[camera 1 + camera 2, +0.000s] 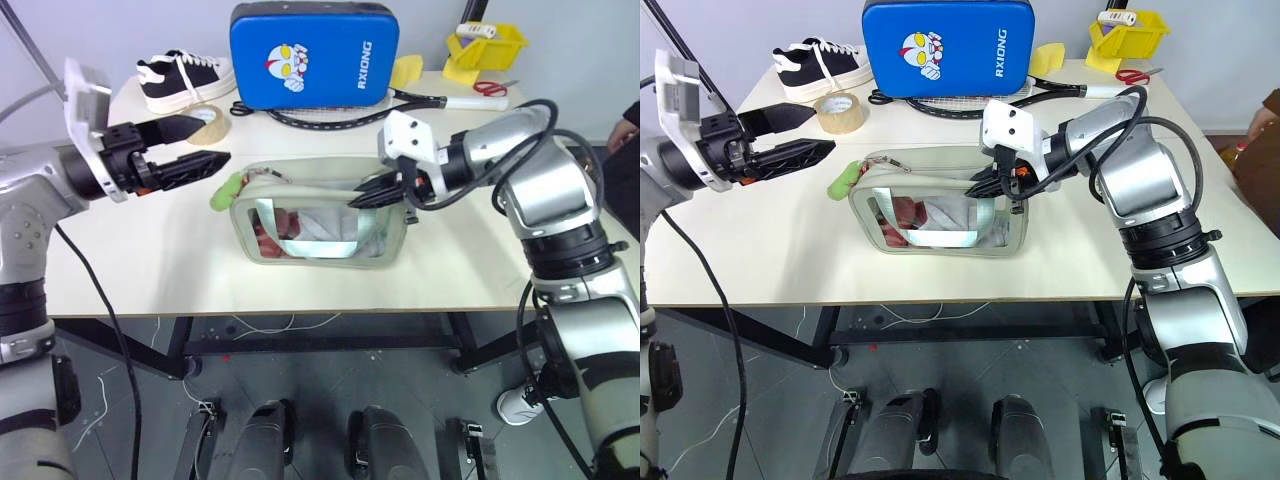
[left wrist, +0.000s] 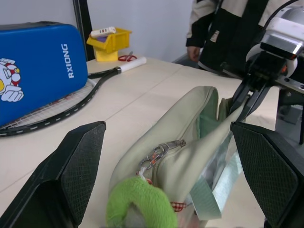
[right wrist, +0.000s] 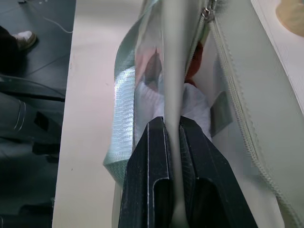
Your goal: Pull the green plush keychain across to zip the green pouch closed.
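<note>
Pinching the rim of the green pouch [image 1: 318, 215] at its end nearest my right side, my right gripper [image 1: 368, 196] has its fingers [image 3: 156, 180] closed on the pale fabric edge, as the right wrist view shows plainly. My left gripper [image 1: 205, 143] hangs over the surface [image 1: 150, 270] with its fingers spread wide and nothing between them, pointed toward the green plush keychain [image 1: 224, 191], which sits at the pouch's opposite end, just short of those fingers and apart from them.

I judge the main risk to be the pull itself: the pouch is soft and anchored at one thin edge only, so a hard tug on the charm could slip the fabric out of the right fingers or drag the whole bag along the surface instead of running the zip. The plush is small and fuzzy (easy to squash past or miss), and closing beside it would catch the pouch corner rather than the charm.

Through the pouch's clear window I can see something red and something white inside, too jumbled to name; if they ride up into the open mouth, the zip could snag on them. A yellow bin [image 1: 487, 45] at the back of the surface holds a small white item I cannot identify.
</note>
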